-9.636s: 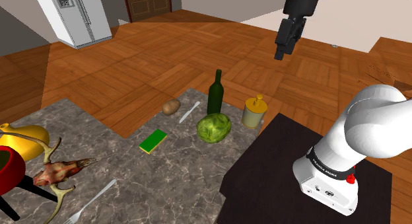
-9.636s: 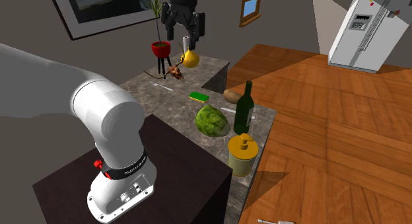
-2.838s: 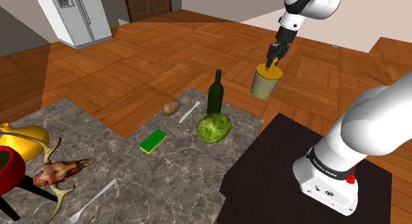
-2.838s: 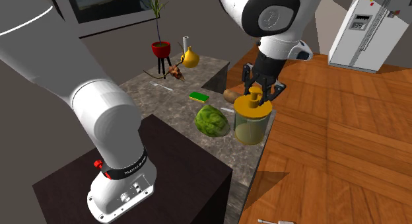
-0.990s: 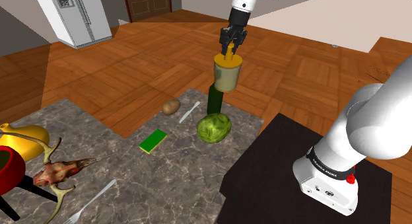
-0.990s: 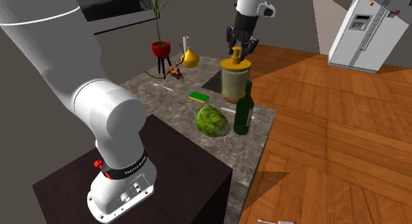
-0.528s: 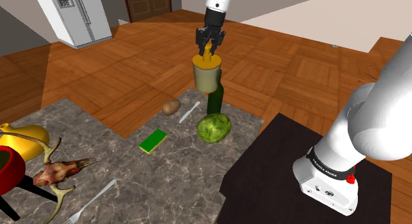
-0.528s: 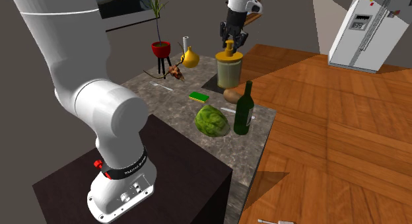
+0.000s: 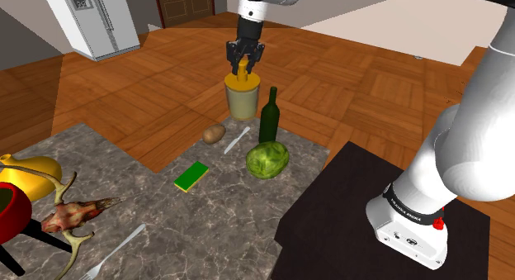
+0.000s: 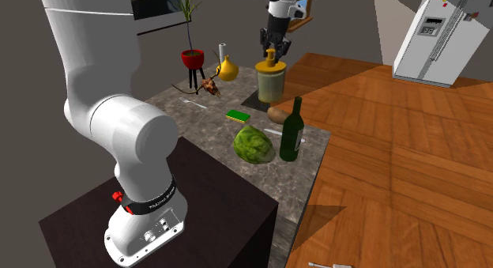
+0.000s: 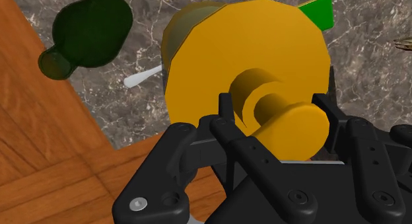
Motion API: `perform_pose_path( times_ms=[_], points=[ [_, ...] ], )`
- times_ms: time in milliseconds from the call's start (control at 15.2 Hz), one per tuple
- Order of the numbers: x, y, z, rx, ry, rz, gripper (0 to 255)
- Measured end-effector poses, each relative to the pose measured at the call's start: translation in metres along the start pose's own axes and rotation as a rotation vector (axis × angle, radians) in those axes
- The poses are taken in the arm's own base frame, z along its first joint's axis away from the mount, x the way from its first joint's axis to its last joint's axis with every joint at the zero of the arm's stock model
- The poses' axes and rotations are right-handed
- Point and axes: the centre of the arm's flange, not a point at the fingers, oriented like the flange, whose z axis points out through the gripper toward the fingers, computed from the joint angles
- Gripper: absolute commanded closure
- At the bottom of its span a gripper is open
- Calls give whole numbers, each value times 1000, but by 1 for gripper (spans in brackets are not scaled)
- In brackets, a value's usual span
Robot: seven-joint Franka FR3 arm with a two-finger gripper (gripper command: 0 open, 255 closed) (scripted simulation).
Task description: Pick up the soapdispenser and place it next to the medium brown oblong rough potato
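The soap dispenser [image 9: 243,99] is a pale olive jar with an orange lid and pump. My gripper [image 9: 243,59] is shut on the pump and holds the dispenser upright in the air, over the counter's far edge. The brown potato [image 9: 214,134] lies on the marble counter just below and to the shoulder view's left of the dispenser. In the second exterior view the dispenser [image 10: 270,81] hangs under the gripper [image 10: 272,52], behind the potato [image 10: 277,114]. In the wrist view the fingers [image 11: 221,123] clasp the pump above the orange lid [image 11: 224,57].
A dark green bottle [image 9: 269,115] stands right of the dispenser, with a cabbage [image 9: 266,158] in front of it. A white utensil [image 9: 237,140] lies beside the potato and a green sponge [image 9: 191,176] nearer. An antler piece [image 9: 74,212], a fork [image 9: 115,249] and a yellow vase [image 9: 29,171] sit at the left. The dark stand [image 9: 355,204] is at the lower right.
The gripper has carried the dispenser further to the shoulder view's left and lower, past the bottle toward the potato. Its grip on the pump is unchanged.
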Motion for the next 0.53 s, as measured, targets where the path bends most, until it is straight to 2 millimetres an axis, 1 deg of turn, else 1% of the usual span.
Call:
perform_pose_path(
  times_ms=[528],
  points=[
    [-1,7,42,0,0,0,255]
  ],
)
